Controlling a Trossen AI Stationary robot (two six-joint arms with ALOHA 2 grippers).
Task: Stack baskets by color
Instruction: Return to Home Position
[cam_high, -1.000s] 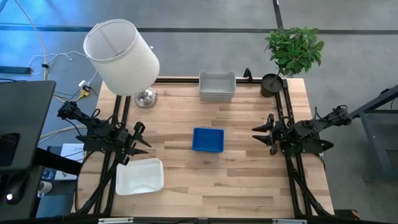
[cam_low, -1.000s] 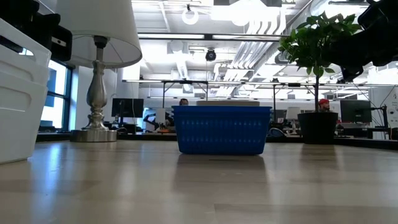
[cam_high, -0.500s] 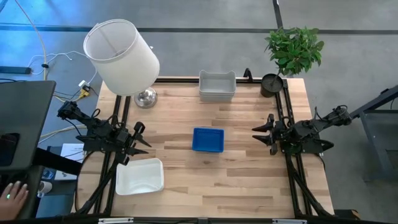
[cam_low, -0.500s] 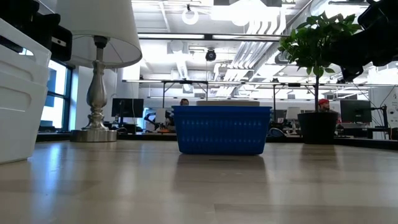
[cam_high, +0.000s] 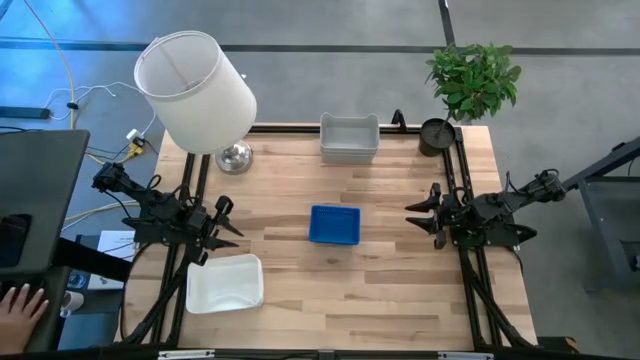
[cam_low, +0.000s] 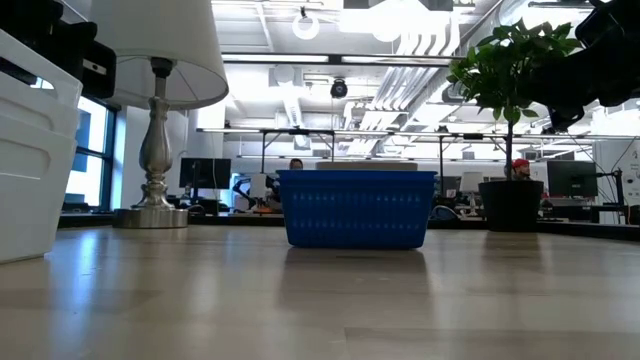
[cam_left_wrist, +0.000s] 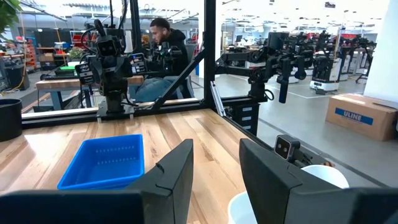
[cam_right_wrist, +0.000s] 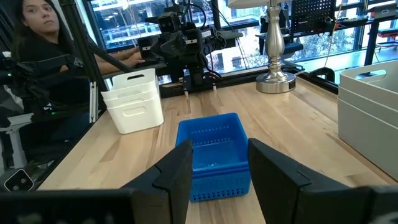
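Note:
A blue basket (cam_high: 334, 225) rests on its bottom at the middle of the table, also seen in the low view (cam_low: 356, 208) and both wrist views (cam_left_wrist: 102, 162) (cam_right_wrist: 211, 152). A white basket (cam_high: 224, 283) sits near the front left corner. A pale grey stack of baskets (cam_high: 349, 137) stands at the far edge. My left gripper (cam_high: 228, 222) hovers open at the table's left edge, pointing level toward the blue basket. My right gripper (cam_high: 422, 215) hovers open at the right edge, facing it. Nothing is between either pair of fingers (cam_left_wrist: 216, 165) (cam_right_wrist: 219, 168).
A lamp with a large white shade (cam_high: 195, 92) and metal base (cam_high: 233, 156) stands at the far left. A potted plant (cam_high: 472, 80) stands at the far right corner. Bare wood lies around the blue basket. A person's hand (cam_high: 15, 300) shows beyond the table's left side.
Both arms and all baskets have kept still. A person's hand has come into the high view's lower left corner, off the table.

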